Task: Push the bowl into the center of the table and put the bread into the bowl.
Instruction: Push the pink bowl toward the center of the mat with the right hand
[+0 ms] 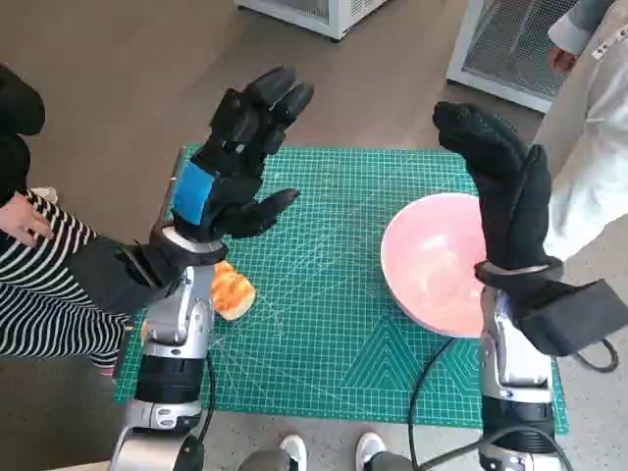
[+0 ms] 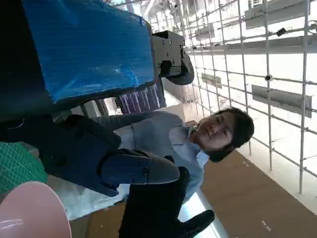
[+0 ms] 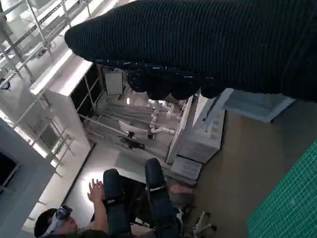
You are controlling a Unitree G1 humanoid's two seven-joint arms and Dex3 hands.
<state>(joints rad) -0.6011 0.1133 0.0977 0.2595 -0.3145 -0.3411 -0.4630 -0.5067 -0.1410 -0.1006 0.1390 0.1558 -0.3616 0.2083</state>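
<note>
- The small golden-brown piece of bread (image 1: 232,291), soft-looking with a glazed crust, lies on the mat's left part, tucked against the left forearm and nearer to the robot than the hand above it; it is partly hidden, so its long axis cannot be told.
- The shallow round pink plastic bowl (image 1: 432,263), smooth and glossy, sits on the right part of the mat, well off centre and empty; the right forearm crosses its right rim.
- The right hand in the black knitted glove (image 1: 502,186) is raised over the bowl's far right edge, fingers straight and together, holding nothing. It is by far the nearer hand; I judge a push toward the left would carry the bowl to the middle.
- The black left hand with blue tape on its back (image 1: 235,167) hangs above the mat's left half, fingers spread wide, empty, well apart from the bowl.
- The green gridded cutting mat (image 1: 324,294), flat and matte, covers the tabletop.
- People in striped and white clothing stand at either side.
</note>
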